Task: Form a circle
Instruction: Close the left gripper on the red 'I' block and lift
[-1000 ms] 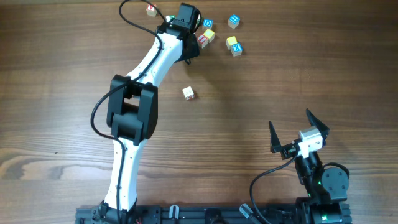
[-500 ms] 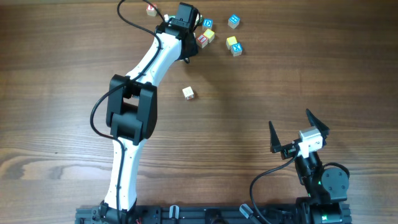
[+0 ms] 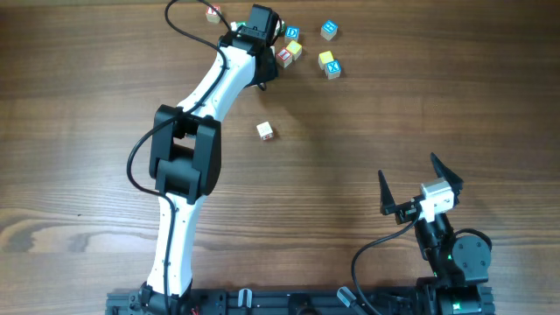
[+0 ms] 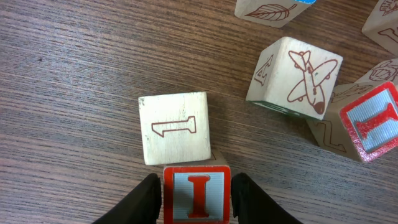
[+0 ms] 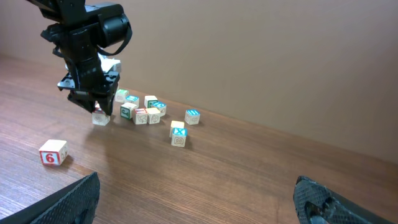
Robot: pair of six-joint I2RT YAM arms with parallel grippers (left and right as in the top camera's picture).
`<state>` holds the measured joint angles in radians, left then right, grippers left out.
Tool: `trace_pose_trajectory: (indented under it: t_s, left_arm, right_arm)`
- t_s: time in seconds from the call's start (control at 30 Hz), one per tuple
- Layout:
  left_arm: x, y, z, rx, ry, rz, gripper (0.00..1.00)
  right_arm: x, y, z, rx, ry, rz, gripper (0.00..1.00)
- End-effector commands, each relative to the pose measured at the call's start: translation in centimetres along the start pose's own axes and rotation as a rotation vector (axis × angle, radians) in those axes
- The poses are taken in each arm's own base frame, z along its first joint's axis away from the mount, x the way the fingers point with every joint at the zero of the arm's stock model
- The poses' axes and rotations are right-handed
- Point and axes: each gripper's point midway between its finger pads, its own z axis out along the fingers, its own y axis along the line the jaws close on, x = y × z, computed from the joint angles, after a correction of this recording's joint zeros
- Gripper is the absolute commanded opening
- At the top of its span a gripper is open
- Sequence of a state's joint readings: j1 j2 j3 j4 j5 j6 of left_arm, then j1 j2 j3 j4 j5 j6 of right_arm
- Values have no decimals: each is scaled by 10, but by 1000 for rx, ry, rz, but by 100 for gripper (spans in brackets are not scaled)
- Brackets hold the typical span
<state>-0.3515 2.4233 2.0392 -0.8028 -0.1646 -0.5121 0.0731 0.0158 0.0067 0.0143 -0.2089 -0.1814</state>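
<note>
Starting at the left, your half of the brown wooden desk (image 3: 70, 131) is bare apart from the left arm stretching across it to the far edge. A small red-and-white wooden cube (image 3: 213, 12) sits alone almost on that far edge, just left of the arm's wrist.

Your left gripper (image 4: 196, 186) is narrowly open, with its black fingers (image 4: 146, 200) against both sides of a red-framed wooden cube with a red letter I (image 4: 196, 198). Just beyond that cube, and seemingly touching it, lies a cream wooden cube with an outlined 1 (image 4: 175, 127). A strip of bare wood separates this one from a cream cube printed with a red aeroplane (image 4: 295, 78).

The loose group of small wooden letter cubes (image 3: 295, 48) lies near the far edge, right of centre, and the held cube is at its left end. It is a scatter with gaps and makes no closed ring. You have little room between it and the far edge.

A lone white cube with a red 6 (image 3: 265, 130) sits well apart, towards mid-desk, with open wood all round.

Your right gripper (image 3: 415, 182) hangs near the near right corner, fully spread and empty.
</note>
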Motion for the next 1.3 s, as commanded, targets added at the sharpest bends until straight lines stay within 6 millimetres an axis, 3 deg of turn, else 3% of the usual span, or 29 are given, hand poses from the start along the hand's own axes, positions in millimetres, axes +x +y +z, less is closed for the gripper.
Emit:
trace_pose_trajectory:
  t_s: [0.0,0.2,0.23,0.5,0.6,0.83,0.9,1.07,1.27]
  left_arm:
    - [3,9,9,-31,6,7,38]
    - [4,9,9,-32,8,10,40]
    - [4,9,9,-32,8,10,33]
    - [4,6,7,-27,5,19,35]
    - [-1,0,-7,-8,-13,82,33]
    - [-1,-25,-68,45,-49,161,30]
    - [7,-28,-77,43,-31,178,29]
    - [58,-32,-86,24,128,253,30]
    - [104,-39,-98,-20,238,347,30]
  right_arm:
    - [0,0,0,0,-2,-3,100]
    - [0,0,0,0,-2,-3,100]
    - [0,0,0,0,-2,-3,100]
    - [0,0,0,0,-2,-3,100]
    - [0,0,0,0,-2,-3,100]
    - [0,0,0,0,-2,-3,100]
    - [0,0,0,0,-2,-3,100]
    - [0,0,0,0,-2,-3,100]
    - [0,0,0,0,-2,-3,100]
